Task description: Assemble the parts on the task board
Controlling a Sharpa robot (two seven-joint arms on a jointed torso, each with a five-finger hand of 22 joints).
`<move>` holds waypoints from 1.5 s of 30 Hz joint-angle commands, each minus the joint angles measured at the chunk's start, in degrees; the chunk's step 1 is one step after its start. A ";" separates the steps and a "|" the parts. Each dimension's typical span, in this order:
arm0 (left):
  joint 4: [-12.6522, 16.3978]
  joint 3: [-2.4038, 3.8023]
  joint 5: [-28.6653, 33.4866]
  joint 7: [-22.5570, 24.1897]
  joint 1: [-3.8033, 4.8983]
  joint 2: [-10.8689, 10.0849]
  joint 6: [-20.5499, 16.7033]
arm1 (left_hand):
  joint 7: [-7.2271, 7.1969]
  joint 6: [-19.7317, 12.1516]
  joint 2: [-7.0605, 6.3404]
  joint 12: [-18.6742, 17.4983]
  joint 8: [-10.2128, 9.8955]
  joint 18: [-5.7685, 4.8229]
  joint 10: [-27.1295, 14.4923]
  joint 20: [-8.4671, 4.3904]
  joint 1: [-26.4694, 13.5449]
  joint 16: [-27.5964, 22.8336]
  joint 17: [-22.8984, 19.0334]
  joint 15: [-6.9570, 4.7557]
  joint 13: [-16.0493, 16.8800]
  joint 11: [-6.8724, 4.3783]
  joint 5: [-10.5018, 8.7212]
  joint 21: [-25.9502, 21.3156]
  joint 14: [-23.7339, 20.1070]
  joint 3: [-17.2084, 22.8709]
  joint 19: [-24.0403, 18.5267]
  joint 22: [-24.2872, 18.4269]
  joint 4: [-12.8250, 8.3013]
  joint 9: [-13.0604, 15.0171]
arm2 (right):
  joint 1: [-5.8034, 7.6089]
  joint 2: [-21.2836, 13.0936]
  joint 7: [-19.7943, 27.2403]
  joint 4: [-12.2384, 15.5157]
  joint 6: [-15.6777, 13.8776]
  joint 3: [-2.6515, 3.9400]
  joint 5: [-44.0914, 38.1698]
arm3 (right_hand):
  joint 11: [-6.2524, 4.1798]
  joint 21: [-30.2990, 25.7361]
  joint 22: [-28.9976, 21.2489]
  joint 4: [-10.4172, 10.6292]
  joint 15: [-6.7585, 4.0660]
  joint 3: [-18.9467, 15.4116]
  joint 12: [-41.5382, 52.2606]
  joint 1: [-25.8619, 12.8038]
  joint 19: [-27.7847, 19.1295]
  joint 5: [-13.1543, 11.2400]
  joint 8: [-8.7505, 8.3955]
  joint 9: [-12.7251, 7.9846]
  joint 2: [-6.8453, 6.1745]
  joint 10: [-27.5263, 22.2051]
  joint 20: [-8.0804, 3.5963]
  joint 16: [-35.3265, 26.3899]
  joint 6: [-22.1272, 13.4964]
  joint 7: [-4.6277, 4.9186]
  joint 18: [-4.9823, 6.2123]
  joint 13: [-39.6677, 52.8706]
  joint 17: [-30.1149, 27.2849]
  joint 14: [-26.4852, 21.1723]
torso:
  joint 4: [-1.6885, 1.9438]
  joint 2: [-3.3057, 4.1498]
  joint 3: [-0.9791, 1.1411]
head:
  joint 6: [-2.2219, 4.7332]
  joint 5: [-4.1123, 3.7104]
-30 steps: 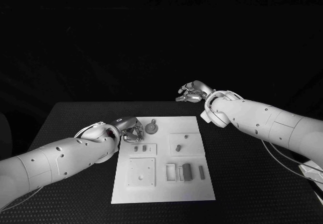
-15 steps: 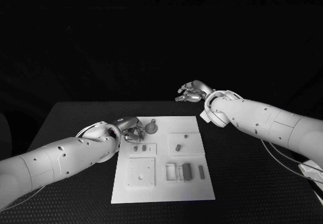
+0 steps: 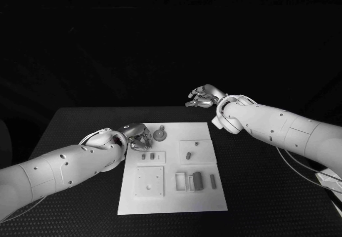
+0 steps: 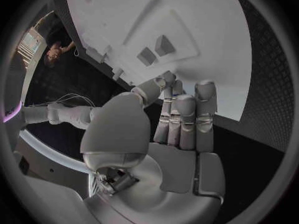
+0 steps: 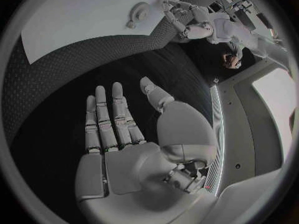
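The white task board (image 3: 174,197) lies in the middle of the black table. A round grey part with a tab (image 3: 161,134) sits at its far left corner. Two small parts (image 3: 148,157) stand on a raised square, two more stand to their right, and longer parts (image 3: 196,181) lie near the front. My left hand (image 3: 138,138) hovers at the board's left edge beside the round part, fingers curled and close together (image 4: 181,119), holding nothing. My right hand (image 3: 204,97) hangs beyond the board's far edge, fingers spread (image 5: 112,119) and empty.
A raised square plate with a small hole (image 3: 150,181) sits at the board's front left. Black table (image 3: 271,197) surrounds the board on all sides. In the right wrist view the board (image 5: 74,20) and my left hand (image 5: 187,22) lie across the table.
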 commanded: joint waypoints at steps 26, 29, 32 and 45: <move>-0.54 -0.33 -0.79 0.30 -0.16 1.18 2.67 | 0.06 0.26 0.59 0.13 0.16 7.19 1.32 -0.48 -0.06 0.20 -0.17 -0.13 0.99 0.43 0.20 0.37 0.17 0.44 -0.11 1.14 -0.10 -0.05 | 0.00 0.10 0.34 -0.06 0.46 0.03 -0.06 | 3.50 -0.37 0.13 0.03 0.09 -0.48 -0.25 0.04 0.02 0.04 0.34 -0.10 0.65 -3.78 0.15 -0.53 1.70 2.09 -0.17 -0.32 0.13 0.52 | -0.02 -0.02 0.00 | -0.29 -0.31; -0.29 -0.45 -0.93 0.50 -0.16 1.10 3.64 | 0.06 0.25 0.60 0.11 0.16 7.19 1.31 -0.48 -0.04 0.20 -0.18 -0.14 1.00 0.42 0.20 0.37 0.16 0.45 -0.11 1.14 -0.11 -0.05 | 0.00 0.09 0.32 -0.06 0.49 0.03 -0.06 | 3.50 -0.38 0.13 0.03 0.09 -0.48 -0.25 0.04 0.02 0.04 0.34 -0.10 0.65 -3.77 0.15 -0.54 1.70 2.09 -0.16 -0.35 0.14 0.53 | 0.00 -0.03 0.01 | -0.30 -0.32; -0.05 -0.52 -1.18 0.76 -0.16 1.04 3.95 | 0.06 0.25 0.60 0.10 0.16 7.18 1.32 -0.48 -0.04 0.20 -0.19 -0.14 1.01 0.42 0.20 0.37 0.14 0.44 -0.13 1.14 -0.13 -0.05 | 0.00 0.07 0.32 -0.07 0.50 0.03 -0.06 | 3.50 -0.39 0.14 0.03 0.09 -0.49 -0.25 0.04 0.03 0.04 0.34 -0.11 0.65 -3.77 0.15 -0.56 1.70 2.09 -0.16 -0.37 0.14 0.53 | -0.01 -0.02 0.01 | -0.32 -0.35; -0.31 -0.63 -2.61 0.10 -0.16 0.83 3.93 | 0.02 0.31 0.52 0.13 0.18 7.15 1.51 -0.50 0.04 0.24 -0.26 -0.21 1.12 0.35 0.27 0.37 0.06 0.42 -0.21 1.17 -0.26 -0.03 | 0.00 0.00 0.32 -0.03 0.51 0.03 -0.06 | 3.50 -0.43 0.17 0.04 0.09 -0.51 -0.26 0.02 0.04 0.04 0.35 -0.12 0.66 -3.74 0.16 -0.61 1.70 2.09 -0.15 -0.45 0.17 0.56 | 0.03 -0.01 -0.03 | -0.35 -0.40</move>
